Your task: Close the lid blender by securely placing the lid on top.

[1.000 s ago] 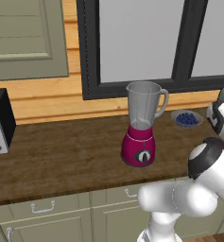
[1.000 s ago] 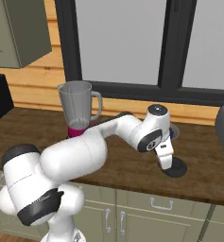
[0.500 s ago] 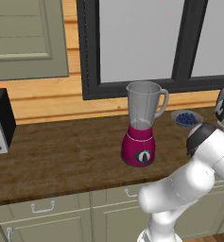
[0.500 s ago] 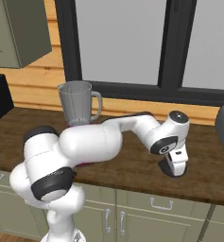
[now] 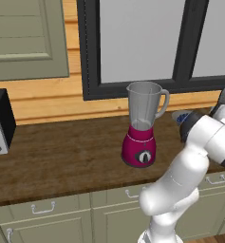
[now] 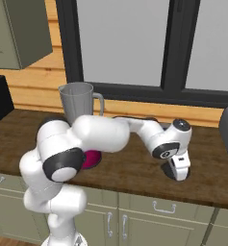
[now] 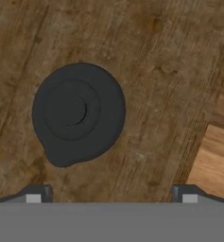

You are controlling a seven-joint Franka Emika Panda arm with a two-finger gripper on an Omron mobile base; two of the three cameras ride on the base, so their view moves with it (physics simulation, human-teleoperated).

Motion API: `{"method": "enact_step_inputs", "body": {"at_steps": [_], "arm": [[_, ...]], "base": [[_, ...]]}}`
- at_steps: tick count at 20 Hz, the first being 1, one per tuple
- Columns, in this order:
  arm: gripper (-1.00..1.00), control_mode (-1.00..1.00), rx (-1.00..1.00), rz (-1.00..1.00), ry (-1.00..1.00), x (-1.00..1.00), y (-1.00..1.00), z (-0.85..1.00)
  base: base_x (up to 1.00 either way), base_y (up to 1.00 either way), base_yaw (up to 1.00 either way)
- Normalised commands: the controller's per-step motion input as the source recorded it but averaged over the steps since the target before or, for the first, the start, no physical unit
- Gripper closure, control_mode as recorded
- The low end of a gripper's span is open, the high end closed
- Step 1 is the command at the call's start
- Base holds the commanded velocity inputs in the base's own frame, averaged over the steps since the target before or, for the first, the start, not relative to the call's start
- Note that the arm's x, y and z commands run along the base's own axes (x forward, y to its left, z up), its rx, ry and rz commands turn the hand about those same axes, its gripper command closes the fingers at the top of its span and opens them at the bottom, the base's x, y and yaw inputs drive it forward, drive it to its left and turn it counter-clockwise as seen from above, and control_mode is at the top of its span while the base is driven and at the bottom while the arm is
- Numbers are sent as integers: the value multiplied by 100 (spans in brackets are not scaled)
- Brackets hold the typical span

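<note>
- You are looking at a rendered home kitchen: a dark wooden countertop [image 5: 61, 152] runs along a wall of light wood planks [image 5: 52, 102].
- Grey-green base cabinets [image 5: 47, 213] with metal pull handles sit beneath it, and a matching wall cabinet [image 5: 28, 38] hangs upper left.
- A black-framed window [image 5: 142, 42] sits above the counter.
- A magenta-based blender [image 5: 142, 126] and a black-and-silver appliance [image 5: 0, 121] stand on the worktop.

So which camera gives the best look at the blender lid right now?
The hand view: the lid lies flat on the wooden counter in plain sight from directly above, raised centre knob visible, with the gripper open over it. In the right base view the hand covers that spot; the left base view shows the open blender instead.
</note>
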Motion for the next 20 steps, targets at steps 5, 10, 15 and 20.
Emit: {"method": "enact_step_inputs", "body": {"at_steps": [5,10,15,20], "arm": [[-100,-100,4,0,3,41,-16,-13],[-100,-100,5,0,3,39,-24,-14],[-100,-100,7,0,2,35,-26,-10],[-100,-100,3,0,2,28,-9,-21]], "base": [[0,0,0],[0,0,0],[0,0,0],[0,0,0]]}}
